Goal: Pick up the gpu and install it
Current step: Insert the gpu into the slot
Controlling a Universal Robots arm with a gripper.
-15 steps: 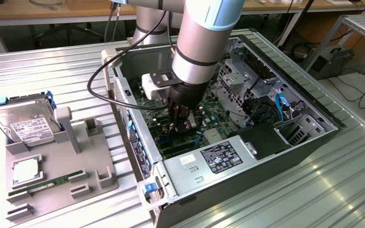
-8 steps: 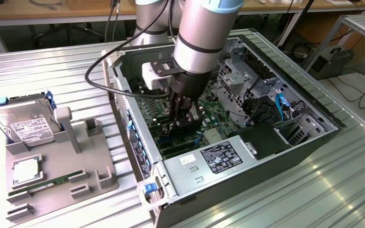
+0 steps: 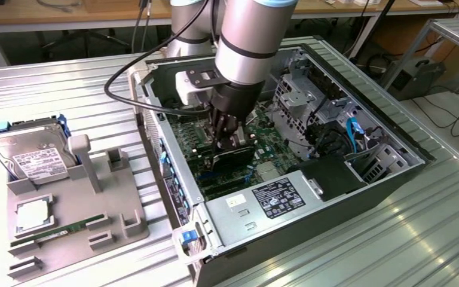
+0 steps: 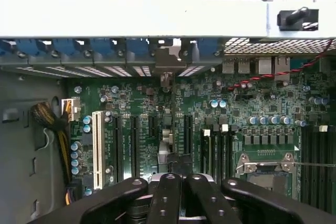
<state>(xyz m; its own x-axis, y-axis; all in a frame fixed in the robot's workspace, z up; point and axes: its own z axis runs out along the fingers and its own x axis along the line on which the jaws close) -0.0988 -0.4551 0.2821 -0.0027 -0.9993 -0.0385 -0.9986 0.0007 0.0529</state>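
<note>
On the exterior view's left, you have the grey holder tray (image 3: pixel 78 209) on the worktop (image 3: pixel 70 84), with the silver hard drive (image 3: pixel 30 156) standing in its far slot and the narrow green memory stick (image 3: pixel 58 230) lying along its near edge. Neither is your part, so leave them alone.

Moving right, the open computer case (image 3: pixel 309 221) lies on its side, motherboard (image 4: pixel 262 103) exposed. The gripper (image 3: pixel 229 140) reaches down into the middle of it, clenched on the gpu (image 3: pixel 231 158), a thin black card held on edge just above the board. In the wrist view the gripper (image 4: pixel 178 195) sits over the card, and the card's silvery bracket (image 4: pixel 168 59) stands against the row of blue-clipped rear openings at the case wall.

From the wrist view, the card seems to run along the space between the black expansion slots (image 4: pixel 134 145); I cannot tell whether its edge connector is already in a slot. To do this well, keep the card upright and parallel to the slot, with the bracket in its rear opening, and press straight down evenly, without rocking.

Further right, stay clear of the red and black twisted wires (image 4: pixel 273 74), the processor socket (image 4: pixel 265 166) and the drive cage (image 3: pixel 301 95).
</note>
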